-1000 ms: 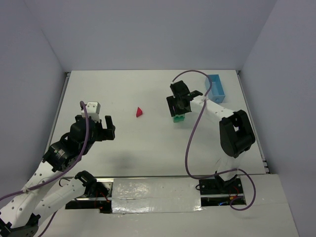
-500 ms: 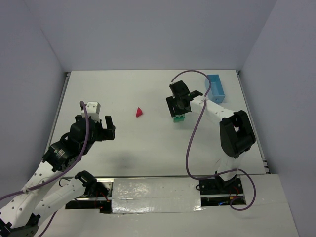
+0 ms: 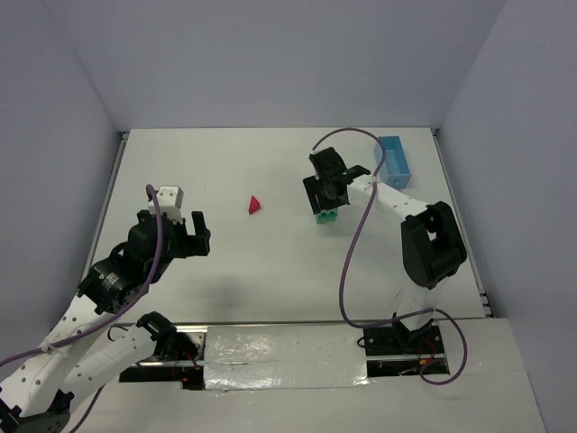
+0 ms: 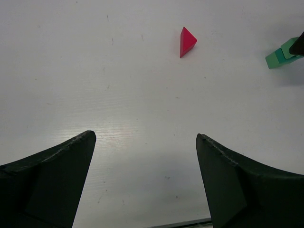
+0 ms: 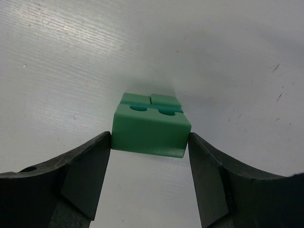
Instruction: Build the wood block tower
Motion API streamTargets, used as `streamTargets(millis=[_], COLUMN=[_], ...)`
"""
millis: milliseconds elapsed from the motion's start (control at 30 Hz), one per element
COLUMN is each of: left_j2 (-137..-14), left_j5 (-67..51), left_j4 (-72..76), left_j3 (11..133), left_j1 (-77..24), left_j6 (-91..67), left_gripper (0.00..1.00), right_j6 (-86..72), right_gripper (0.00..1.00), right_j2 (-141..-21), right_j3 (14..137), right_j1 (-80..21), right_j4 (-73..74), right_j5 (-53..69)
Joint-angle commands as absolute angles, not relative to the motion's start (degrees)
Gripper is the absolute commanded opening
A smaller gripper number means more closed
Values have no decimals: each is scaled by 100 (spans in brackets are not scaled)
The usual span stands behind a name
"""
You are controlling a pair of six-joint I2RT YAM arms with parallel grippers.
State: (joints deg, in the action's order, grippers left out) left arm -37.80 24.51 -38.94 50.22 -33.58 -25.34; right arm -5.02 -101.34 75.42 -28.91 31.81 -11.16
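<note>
Showing the white desk [image 3: 270, 262]; my left claw [image 4: 145, 137], spread wide at left; my right claw [image 5: 150, 140], pinching the top green block [image 5: 147, 127] of a low stack [image 4: 275, 59] right of centre; red roof piece [image 4: 186, 41] lying between, well apart.

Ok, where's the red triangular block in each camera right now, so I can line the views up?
Top external: the red triangular block lies mid-table, left of the green blocks.
Left wrist: the red triangular block is in the upper middle of the picture.
Right wrist: not in it.
Shared landmark: the green blocks, at the right edge of the left wrist view and central in the right wrist view.
</note>
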Motion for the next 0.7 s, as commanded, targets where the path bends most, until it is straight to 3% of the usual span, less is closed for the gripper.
streamTargets(millis=[0,667], left_j2=[-3770,-3762], left_j5=[2426,2426], left_j4=[-3683,-3674], left_j3=[5010,5001], left_j1=[-3384,-3384], left_j6=[-2391,-2391], left_gripper=[100,100], right_j6=[-510,-510], right_gripper=[72,77], right_j2=[-9967,-9905], right_j3=[7734,7655], right_j1=[-2944,-2936], right_j4=[3269,3208], right_j5=[-1160,-1099])
